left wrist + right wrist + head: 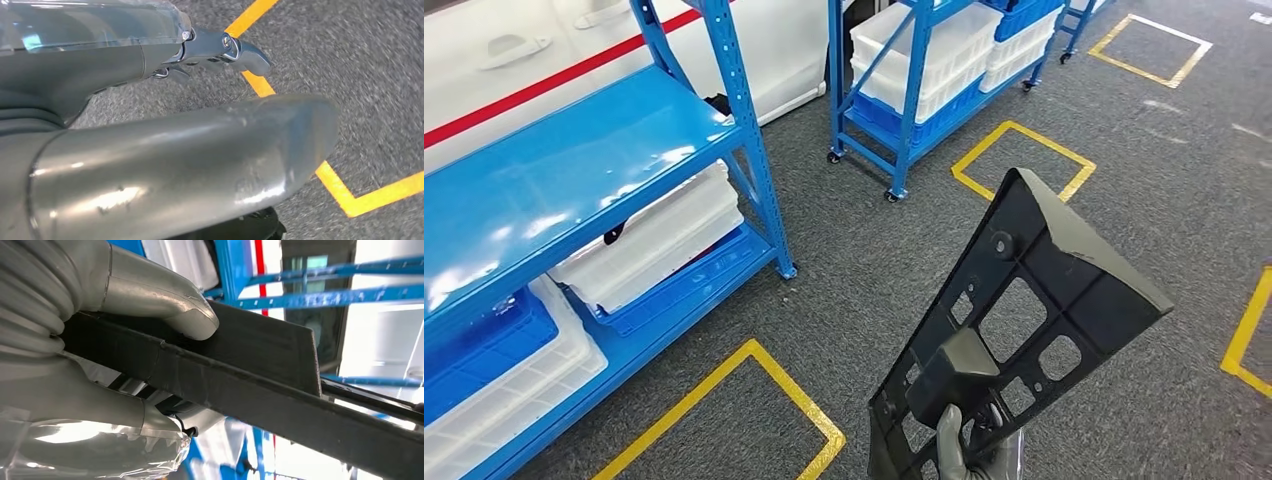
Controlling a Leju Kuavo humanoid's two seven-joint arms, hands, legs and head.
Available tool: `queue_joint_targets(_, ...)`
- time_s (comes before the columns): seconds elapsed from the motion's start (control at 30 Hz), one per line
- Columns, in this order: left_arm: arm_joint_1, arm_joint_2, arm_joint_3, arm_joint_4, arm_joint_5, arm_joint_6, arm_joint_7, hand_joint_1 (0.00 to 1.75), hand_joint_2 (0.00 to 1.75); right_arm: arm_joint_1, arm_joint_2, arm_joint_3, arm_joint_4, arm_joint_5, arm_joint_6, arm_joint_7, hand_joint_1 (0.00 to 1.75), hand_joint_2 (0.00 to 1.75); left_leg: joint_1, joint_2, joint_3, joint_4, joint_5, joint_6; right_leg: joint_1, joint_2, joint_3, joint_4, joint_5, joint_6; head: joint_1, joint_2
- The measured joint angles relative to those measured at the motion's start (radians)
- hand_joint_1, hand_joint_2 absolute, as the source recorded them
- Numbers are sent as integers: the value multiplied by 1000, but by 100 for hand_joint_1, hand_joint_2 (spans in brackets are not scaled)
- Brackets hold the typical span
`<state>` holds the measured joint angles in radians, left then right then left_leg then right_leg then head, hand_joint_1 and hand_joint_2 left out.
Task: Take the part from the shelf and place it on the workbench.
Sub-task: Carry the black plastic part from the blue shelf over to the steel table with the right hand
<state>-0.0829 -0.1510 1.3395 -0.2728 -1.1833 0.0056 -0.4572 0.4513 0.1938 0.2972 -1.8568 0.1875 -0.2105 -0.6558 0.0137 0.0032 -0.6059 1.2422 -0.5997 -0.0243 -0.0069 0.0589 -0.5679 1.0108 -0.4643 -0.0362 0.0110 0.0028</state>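
part: black plastic panel [1024, 300] with cut-outs, held up tilted over the grey floor [864, 260], wide end pointing up and away from the right hand.
right hand: [969, 445] grips the part's narrow lower end; in the right wrist view the thumb [165, 302] presses one face of the panel [240, 370], fingers [100, 410] wrapped on the other face.
left hand: [165, 165] hangs over the floor near a yellow line [350, 190]; fingers stretched out, nothing in it.
shelf: blue rack [574, 170] left of the part, well apart from it, white bins [654, 240] on its lower level.
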Motion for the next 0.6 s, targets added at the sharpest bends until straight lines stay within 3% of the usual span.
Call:
queue_joint_targets(0.07, 0, 1, 0, 1, -2, 0, 0, 0, 0, 5, 0, 0, -5, 0, 1, 0, 175, 175, 2, -34, 56, -133, 73, 6, 1, 28, -2, 9, -2, 4, -1, 0)
queue_joint_targets(0.13, 0, 1, 0, 2, -3, 0, 1, 0, 0, 9, 0, 0, -11, 1, 4, 0, 175, 175, 3, -71, 87, -214, 96, 12, 1, 52, -11, 18, -3, 14, -1, 0)
queue_joint_targets(0.17, -1, 1, -1, 2, -4, 0, 1, 0, 0, 12, 1, -1, -15, 1, 7, -1, 175, 175, 2, -77, 89, -223, 92, 15, 0, 63, -16, 20, -1, 20, -1, 0)
queue_joint_targets(0.23, -3, 1, -3, 2, -4, 0, 0, 0, 0, 22, 1, -2, -23, 2, 12, -1, 175, 175, 1, -56, 91, -229, 98, 25, -3, 75, -24, 20, 4, 34, -2, 0)
queue_joint_targets(0.3, -5, 0, -6, 3, -4, -1, -1, 0, 0, 32, 2, -5, -31, 2, 16, -2, 175, 175, 4, -30, 94, -239, 107, 40, 0, 30, -40, 48, -15, 43, 2, 0)
queue_joint_targets(0.37, -3, 0, -8, 3, -5, -1, -2, 0, 0, 35, 2, -6, -35, 2, 18, -2, 175, 175, 2, -3, 95, -244, 110, 47, 2, -32, -88, 146, -73, 51, 6, 0)
queue_joint_targets(0.43, 0, 1, -8, 3, -5, -1, -3, 0, 0, 36, 2, -6, -35, 2, 18, -2, 175, 175, -1, 27, 93, -244, 109, 48, -2, -51, -143, 261, -122, 58, 8, 0)
queue_joint_targets(0.47, 1, 1, -8, 3, -5, -2, -3, 0, 0, 37, 2, -7, -35, 2, 19, -2, 175, 175, -1, 42, 93, -244, 108, 48, -3, -54, -151, 281, -121, 59, 8, 0)
queue_joint_targets(0.5, 1, 2, -8, 3, -5, -2, -3, 0, 0, 39, 2, -7, -36, 2, 21, -2, 175, 175, -1, 56, 94, -244, 106, 47, -4, -58, -139, 262, -102, 59, 8, 0)
queue_joint_targets(0.53, 1, 2, -8, 3, -4, -4, -2, 0, 0, 42, 3, -9, -38, 2, 25, -2, 175, 175, -1, 68, 96, -244, 104, 45, -5, -66, -108, 208, -70, 57, 8, 0)
queue_joint_targets(0.6, 2, 3, -9, 3, -4, -10, -2, 0, 0, 46, 7, -14, -44, 4, 39, -2, 175, 175, -4, 87, 102, -243, 99, 37, 1, -107, -34, 77, -24, 48, 8, 0)
